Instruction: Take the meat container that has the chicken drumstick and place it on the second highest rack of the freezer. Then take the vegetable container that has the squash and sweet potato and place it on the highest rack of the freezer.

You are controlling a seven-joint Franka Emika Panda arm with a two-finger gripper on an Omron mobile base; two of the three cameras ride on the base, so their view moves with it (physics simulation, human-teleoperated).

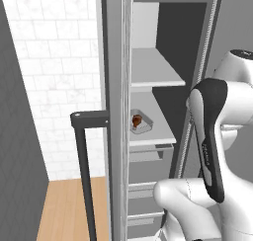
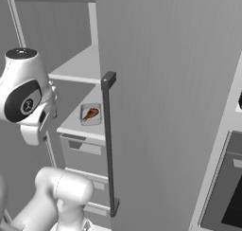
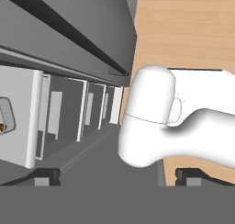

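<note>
The freezer point(image 1: 170, 47) stands open, its door point(image 2: 165, 83) swung out with a long dark handle point(image 2: 108, 140). On the second highest rack point(image 1: 160, 131) rests the meat container point(image 1: 140, 122) with the chicken drumstick point(image 1: 136, 120) inside; the container point(image 2: 90, 114) sits near the rack's front edge point(image 2: 78, 129). The highest rack point(image 1: 155, 72) above it is bare. My gripper point(image 3: 118, 176) is open, its fingertips point(image 3: 46, 176) wide apart with nothing held, away from the container point(image 3: 5, 120) at the picture's left edge. The vegetable container with squash and sweet potato is out of view.
Grey drawers point(image 1: 146, 185) fill the freezer below the racks. A white tiled wall point(image 1: 59, 62) and wood floor point(image 1: 69, 210) lie left of the door. A dark oven front point(image 2: 227, 197) stands at the right. My own arm point(image 1: 212, 136) rises close to the freezer opening.
</note>
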